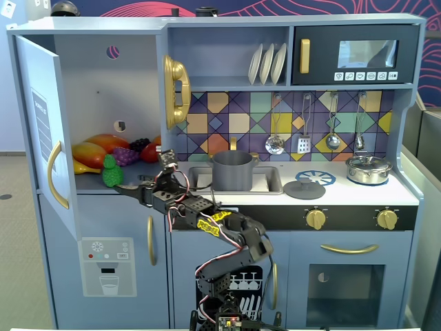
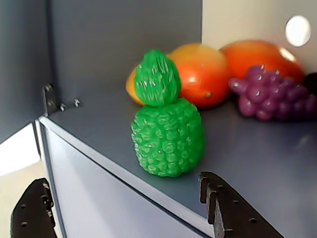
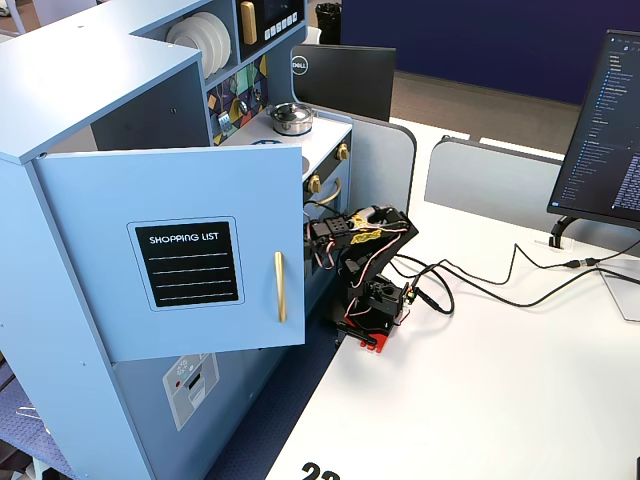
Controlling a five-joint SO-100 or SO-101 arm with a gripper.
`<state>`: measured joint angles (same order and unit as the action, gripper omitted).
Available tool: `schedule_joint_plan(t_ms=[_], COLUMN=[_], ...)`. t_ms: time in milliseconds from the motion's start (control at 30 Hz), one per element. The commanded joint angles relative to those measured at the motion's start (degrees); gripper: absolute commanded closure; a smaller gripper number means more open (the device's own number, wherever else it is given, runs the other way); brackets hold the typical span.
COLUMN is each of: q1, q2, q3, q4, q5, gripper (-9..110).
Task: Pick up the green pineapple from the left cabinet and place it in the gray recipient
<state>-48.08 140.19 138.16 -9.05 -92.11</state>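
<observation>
The green pineapple (image 1: 111, 172) stands upright near the front edge of the left cabinet's shelf (image 1: 93, 185), whose door (image 1: 47, 131) hangs open. In the wrist view the pineapple (image 2: 166, 128) is just beyond my gripper (image 2: 121, 183), which is open and empty. Its dark fingers (image 2: 230, 208) sit at the shelf's front edge, one low on each side. In a fixed view the gripper (image 1: 129, 186) is just right of and below the pineapple. The gray recipient (image 1: 232, 170) sits in the sink, right of the cabinet.
Orange-yellow mangoes (image 1: 96, 152) and a purple grape bunch (image 1: 126, 155) lie behind the pineapple. A flat gray lid (image 1: 304, 188) and a shiny silver pot (image 1: 368, 169) are on the counter. In another fixed view the open door (image 3: 180, 250) hides the gripper; the arm (image 3: 365, 245) is beside it.
</observation>
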Motion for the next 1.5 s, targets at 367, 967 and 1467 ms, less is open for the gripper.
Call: schedule_joint_plan(t_ms=[367,967,1467], q1=[0.9,1.3,-4.7], q2=[-21.2,-38.2,-27.9], q3=[-17.8,-34.3,-36.9], q4=[-11.1,-11.2,-4.8], q5=[1.0,0.5,-1.6], gripper=[63,66,102])
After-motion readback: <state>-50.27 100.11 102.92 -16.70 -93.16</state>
